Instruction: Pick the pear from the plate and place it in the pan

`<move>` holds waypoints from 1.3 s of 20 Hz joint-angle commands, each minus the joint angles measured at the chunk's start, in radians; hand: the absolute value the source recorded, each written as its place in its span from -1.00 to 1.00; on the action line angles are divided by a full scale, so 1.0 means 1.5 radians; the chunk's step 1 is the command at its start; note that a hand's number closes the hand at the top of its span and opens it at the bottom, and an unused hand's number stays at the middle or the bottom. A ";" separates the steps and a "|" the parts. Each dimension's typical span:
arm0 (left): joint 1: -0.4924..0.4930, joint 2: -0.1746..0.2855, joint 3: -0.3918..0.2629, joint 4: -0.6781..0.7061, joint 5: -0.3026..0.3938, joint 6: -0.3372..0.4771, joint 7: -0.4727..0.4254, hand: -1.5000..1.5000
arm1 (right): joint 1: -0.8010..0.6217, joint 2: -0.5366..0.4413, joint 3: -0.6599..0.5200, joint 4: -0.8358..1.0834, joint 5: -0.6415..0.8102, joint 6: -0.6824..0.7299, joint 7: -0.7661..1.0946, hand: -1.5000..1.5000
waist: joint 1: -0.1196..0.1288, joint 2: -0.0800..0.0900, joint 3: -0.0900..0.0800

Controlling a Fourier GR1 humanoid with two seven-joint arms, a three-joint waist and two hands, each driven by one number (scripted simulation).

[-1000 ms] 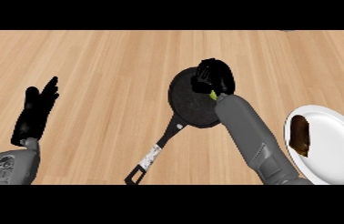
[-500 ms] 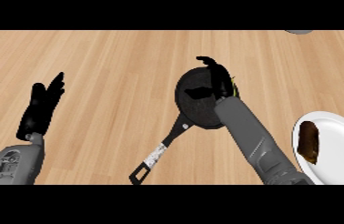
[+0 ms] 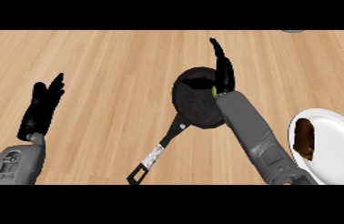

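A black frying pan (image 3: 191,104) lies mid-counter, its handle (image 3: 158,152) pointing toward the lower left. My right hand (image 3: 223,75) hovers over the pan's right side, open, with its fingers stretched away from me. Only a thin green sliver of the pear (image 3: 214,92) shows, beside the wrist and over the pan's right part; the hand and forearm hide the rest. The white plate (image 3: 329,127) sits at the right edge. My left hand (image 3: 42,109) rests open at the left, fingers up.
A brown food item (image 3: 304,139) lies on the plate's left part. A small grey object (image 3: 293,31) peeks in at the top right edge. The wooden counter (image 3: 114,63) stretches between my left hand and the pan.
My right hand's fingers, curled over the pan before, have straightened out. The pear now shows only as a green sliver by the wrist. The left hand has barely moved.
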 commanded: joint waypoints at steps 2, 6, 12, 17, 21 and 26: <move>0.047 0.006 0.016 -0.037 0.004 0.006 -0.003 0.00 | -0.017 0.000 -0.057 0.020 -0.045 -0.016 -0.040 -1.00 | -0.030 -0.008 -0.001; 0.080 0.021 0.040 -0.028 0.014 -0.001 -0.017 0.00 | 0.027 -0.035 -0.066 -0.001 -0.047 -0.011 -0.035 -1.00 | -0.053 -0.015 -0.002; 0.067 0.018 0.053 0.001 0.013 0.007 -0.024 0.00 | 0.151 -0.111 -0.076 -0.128 -0.082 0.091 -0.051 -1.00 | -0.078 -0.022 -0.003; 0.119 0.002 0.033 -0.090 -0.002 0.017 0.007 0.00 | 0.239 -0.212 -0.079 -0.255 -0.109 0.195 0.003 -1.00 | -0.076 -0.024 -0.002; 0.083 0.003 0.041 -0.047 -0.003 0.023 0.007 0.00 | 0.312 -0.311 -0.088 -0.341 -0.137 0.310 0.046 -1.00 | -0.081 -0.023 -0.003; 0.089 -0.002 0.033 -0.052 0.001 0.002 0.002 0.00 | 0.414 -0.379 -0.131 -0.403 -0.177 0.395 0.030 -1.00 | -0.070 -0.018 -0.002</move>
